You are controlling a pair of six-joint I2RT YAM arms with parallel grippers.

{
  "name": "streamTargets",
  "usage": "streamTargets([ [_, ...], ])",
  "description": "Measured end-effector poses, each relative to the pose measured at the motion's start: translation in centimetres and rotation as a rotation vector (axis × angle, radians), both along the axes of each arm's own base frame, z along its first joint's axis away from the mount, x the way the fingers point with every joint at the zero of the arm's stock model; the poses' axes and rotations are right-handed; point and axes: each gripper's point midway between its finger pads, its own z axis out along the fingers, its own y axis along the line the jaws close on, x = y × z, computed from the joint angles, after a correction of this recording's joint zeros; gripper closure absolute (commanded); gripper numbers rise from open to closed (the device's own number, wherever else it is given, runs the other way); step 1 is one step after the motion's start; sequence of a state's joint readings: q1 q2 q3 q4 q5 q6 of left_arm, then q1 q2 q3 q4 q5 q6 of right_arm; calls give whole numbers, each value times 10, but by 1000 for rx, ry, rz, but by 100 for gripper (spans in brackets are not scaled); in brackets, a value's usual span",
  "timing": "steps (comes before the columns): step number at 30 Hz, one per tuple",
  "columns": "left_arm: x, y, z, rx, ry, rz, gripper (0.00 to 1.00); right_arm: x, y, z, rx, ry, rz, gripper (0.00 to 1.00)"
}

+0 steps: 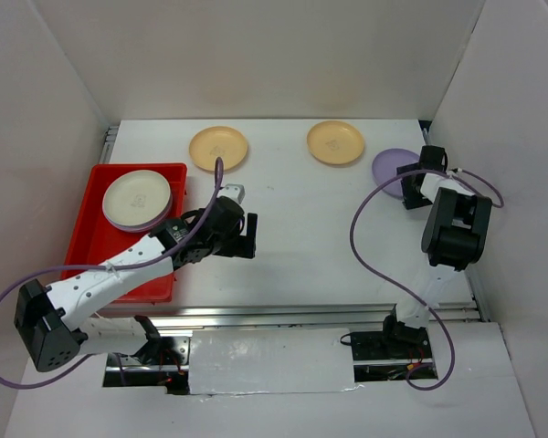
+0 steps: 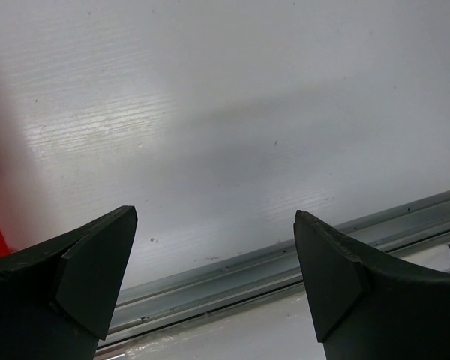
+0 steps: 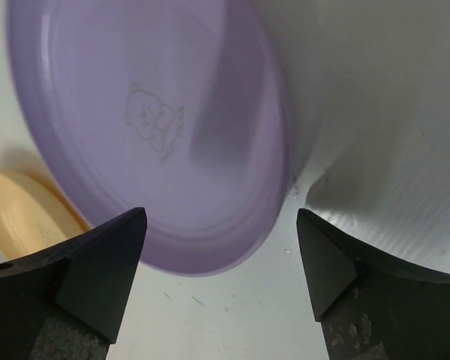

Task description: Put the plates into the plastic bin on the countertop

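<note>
Purple plate (image 1: pixel 390 166) sits at far R corner of counter (image 1: pixel 301 237), by wall (image 1: pixel 511 109), well apart from bin (image 1: pixel 87 228). R gripper (image 3: pixel 221 225) is held wide, rim just ahead of tips, nothing gripped. Rim should be taken square, 1 finger slid under. L gripper (image 2: pixel 216 225) wide too, empty, beside bin.

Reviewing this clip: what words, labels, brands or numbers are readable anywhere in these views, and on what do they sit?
Nothing is legible.
purple plate: an embossed bear-like figure with a short line of lettering beside it, too faint to read.
cream plate, left orange-yellow plate, right orange-yellow plate: faint centre marks, too small to read.
</note>
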State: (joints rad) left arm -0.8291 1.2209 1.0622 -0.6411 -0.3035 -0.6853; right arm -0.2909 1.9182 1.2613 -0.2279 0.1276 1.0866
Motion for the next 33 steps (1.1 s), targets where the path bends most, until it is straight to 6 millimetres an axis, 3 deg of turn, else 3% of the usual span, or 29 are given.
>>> streamTargets([
  [6,8,6,-1,0,0,30,1,-17,7,-17,46,97,-4,30],
  [7,9,8,-1,0,1,36,1,-19,7,-18,50,105,-4,38],
  [11,13,13,0,-7,2,53,1,-25,6,-25,76,150,-9,56],
  [15,15,19,11,-37,-19,68,1,-25,4,-28,98,154,-13,62],
  [18,18,25,19,-60,-34,85,1,-26,3,-28,114,149,-10,100],
  [24,21,34,20,-60,-39,95,1,-30,13,-21,76,133,21,100],
  [28,27,30,27,-57,-38,89,1,-63,63,17,-134,145,175,100],
  [30,41,21,38,-60,-49,77,1,-74,103,48,-263,111,308,100],
  [33,68,5,53,-72,-63,59,1,-89,183,106,-406,-26,560,100],
])
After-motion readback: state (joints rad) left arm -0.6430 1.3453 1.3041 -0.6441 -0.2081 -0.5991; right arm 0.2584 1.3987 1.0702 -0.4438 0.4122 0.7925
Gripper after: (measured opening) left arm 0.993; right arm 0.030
